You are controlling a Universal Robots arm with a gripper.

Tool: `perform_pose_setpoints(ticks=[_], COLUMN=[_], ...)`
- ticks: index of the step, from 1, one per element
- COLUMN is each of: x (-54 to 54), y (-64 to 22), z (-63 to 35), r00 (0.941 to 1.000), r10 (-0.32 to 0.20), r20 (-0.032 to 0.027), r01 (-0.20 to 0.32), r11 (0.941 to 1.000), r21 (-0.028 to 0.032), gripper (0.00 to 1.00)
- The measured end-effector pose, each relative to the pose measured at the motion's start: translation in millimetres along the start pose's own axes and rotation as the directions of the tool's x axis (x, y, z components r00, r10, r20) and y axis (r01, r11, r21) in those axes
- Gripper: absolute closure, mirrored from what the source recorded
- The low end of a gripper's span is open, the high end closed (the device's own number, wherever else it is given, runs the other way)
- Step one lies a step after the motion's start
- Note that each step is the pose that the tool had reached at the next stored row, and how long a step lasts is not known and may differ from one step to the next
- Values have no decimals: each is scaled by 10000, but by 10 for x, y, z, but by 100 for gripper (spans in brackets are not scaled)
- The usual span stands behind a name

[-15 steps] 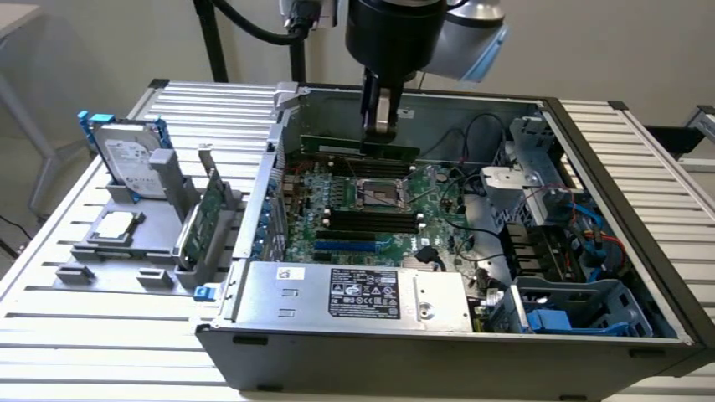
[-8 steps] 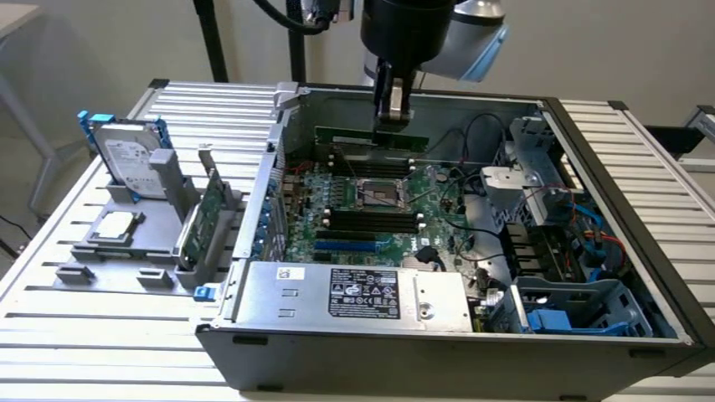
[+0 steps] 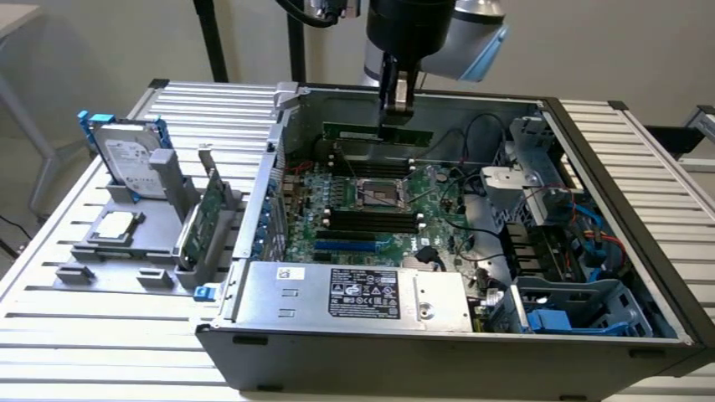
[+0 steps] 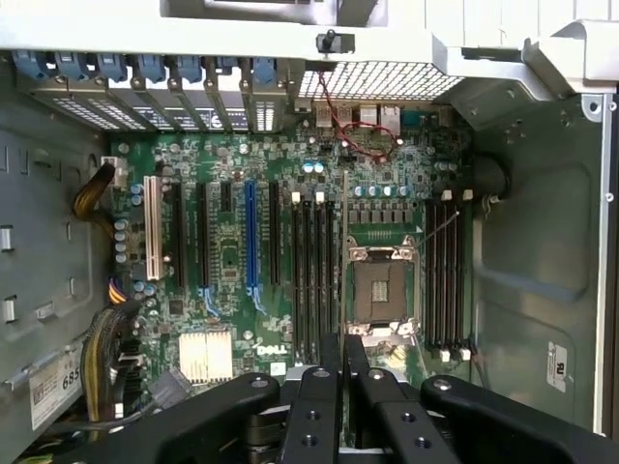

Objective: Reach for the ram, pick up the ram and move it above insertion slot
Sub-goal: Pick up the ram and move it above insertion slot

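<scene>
A: Where is the gripper (image 3: 396, 107)?

B: It hangs from the arm over the far part of the open computer case (image 3: 625, 276), fingers pointing down. They are pinched on the ram (image 3: 378, 132), the thin green stick, which hangs level, held near its middle, above the motherboard (image 3: 369, 209).

A: And from the wrist camera?

B: The black fingers (image 4: 332, 362) sit pressed close together, with the ram seen edge-on as a thin line running between them, up past the CPU socket (image 4: 380, 290).

A: Where are the slots?

B: Long black memory strips lie parallel on both sides of the CPU socket. In the wrist view the ram's edge lines up just beside the insertion slot (image 4: 329, 275), the strip nearest the socket in the group next to the blue slot (image 4: 250, 237). Whether it is exactly over it, I cannot tell.

A: Anything outside the case?

B: On the exterior view's left, a grey holder (image 3: 134, 243) stands on the slatted tabletop (image 3: 90, 343), carrying a hard drive (image 3: 126, 155), a processor chip (image 3: 116, 224) and an upright green card (image 3: 201, 219).
</scene>
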State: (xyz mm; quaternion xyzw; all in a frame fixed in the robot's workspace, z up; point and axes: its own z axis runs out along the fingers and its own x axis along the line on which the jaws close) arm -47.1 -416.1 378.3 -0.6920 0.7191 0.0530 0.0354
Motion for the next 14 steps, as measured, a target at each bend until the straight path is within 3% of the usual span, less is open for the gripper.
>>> perform_pose_setpoints(ticks=[14], x=[0], y=[0], z=[0], r00=[10000], r10=[0], r20=[-2], r01=[0], r11=[10000], r21=[1], gripper=[87])
